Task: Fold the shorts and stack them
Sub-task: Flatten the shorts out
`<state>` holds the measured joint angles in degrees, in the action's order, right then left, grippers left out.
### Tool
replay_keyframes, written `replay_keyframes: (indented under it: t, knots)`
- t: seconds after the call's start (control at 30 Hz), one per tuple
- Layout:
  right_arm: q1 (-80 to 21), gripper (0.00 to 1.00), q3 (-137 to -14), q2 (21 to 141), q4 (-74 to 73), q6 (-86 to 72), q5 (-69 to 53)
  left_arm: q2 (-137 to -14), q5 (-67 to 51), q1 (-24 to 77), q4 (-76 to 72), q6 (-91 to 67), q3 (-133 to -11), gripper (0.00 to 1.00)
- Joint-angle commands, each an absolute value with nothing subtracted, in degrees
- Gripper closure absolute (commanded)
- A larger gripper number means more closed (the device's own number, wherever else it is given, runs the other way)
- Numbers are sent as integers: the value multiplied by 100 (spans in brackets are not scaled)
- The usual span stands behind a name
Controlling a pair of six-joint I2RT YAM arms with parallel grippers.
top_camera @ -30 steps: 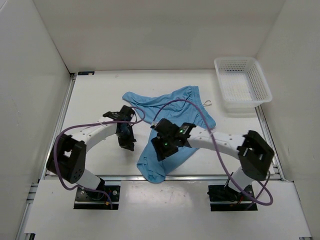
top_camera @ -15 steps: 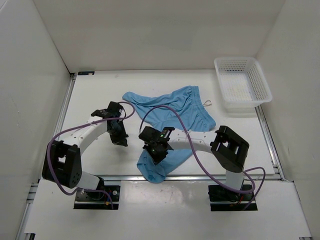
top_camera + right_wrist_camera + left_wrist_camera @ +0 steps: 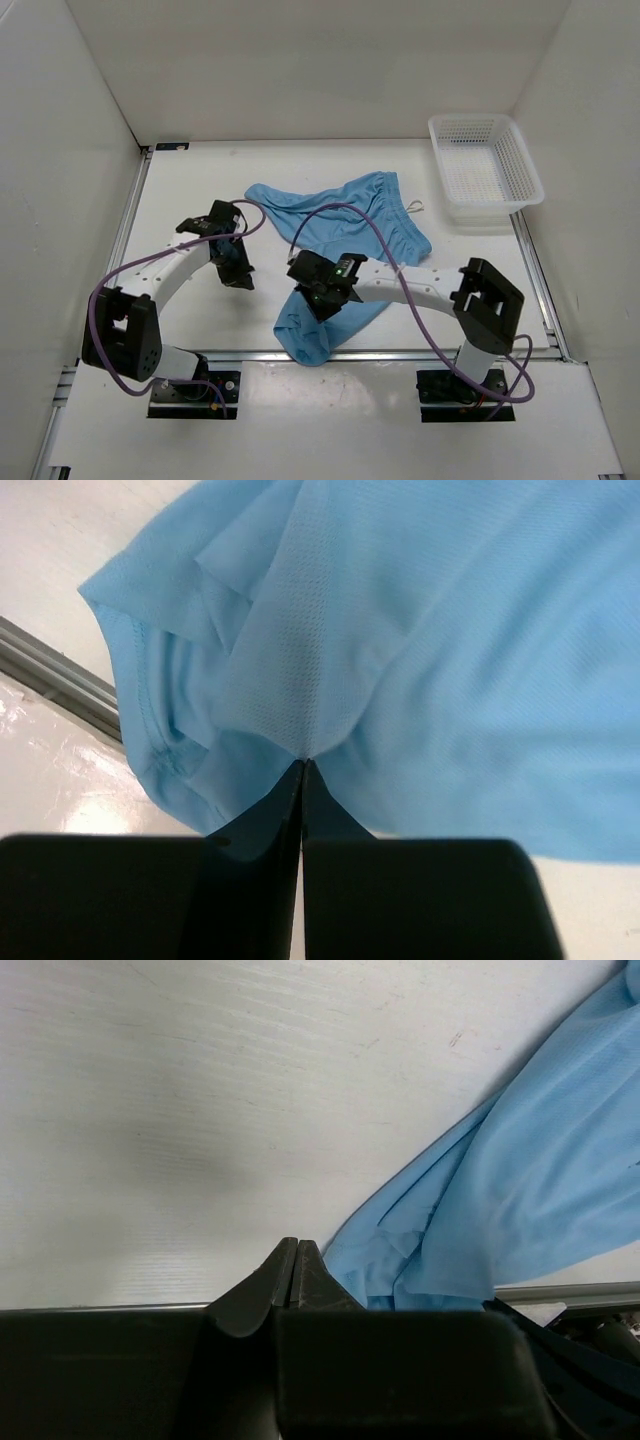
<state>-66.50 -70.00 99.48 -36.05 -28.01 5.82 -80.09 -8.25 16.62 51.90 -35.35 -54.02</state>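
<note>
The light blue shorts lie crumpled across the middle of the table, one leg trailing toward the front edge. Their white drawstring shows at the waistband on the right. My right gripper sits over the near leg. In the right wrist view its jaws are shut, with a ridge of the blue fabric drawn into their tips. To the left of the shorts, my left gripper hangs over bare table. Its jaws are shut on nothing, with the cloth's edge just to the right.
A white mesh basket stands at the back right corner of the table. A metal rail runs along the front edge, right by the shorts' lowest fold. White walls enclose the left, back and right sides.
The right gripper has stayed over the near leg of the shorts and shut on the fabric. The left gripper has drifted left and back, still shut.
</note>
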Motion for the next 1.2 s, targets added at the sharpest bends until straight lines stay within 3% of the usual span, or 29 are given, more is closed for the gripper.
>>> replay_keyframes:
  t: [0.0,0.37,0.53,1.17]
  knots:
    - [-6680,100,-6707,9467,-3727,-3092,1010,-7901,-984,1748,5177,-3384,-5677,89]
    - [-6680,100,-6205,9185,-3797,-3410,1643,-8929,-1134,3285,5229,-3234,-6318,84]
    - [-6680,100,-6205,9184,-3797,-3463,1767,-9509,-1081,3752,5071,-3349,-6582,57]
    - [-6680,100,-5959,9123,-3797,-3691,1767,-10757,-1354,4236,4579,-3516,-6882,57]
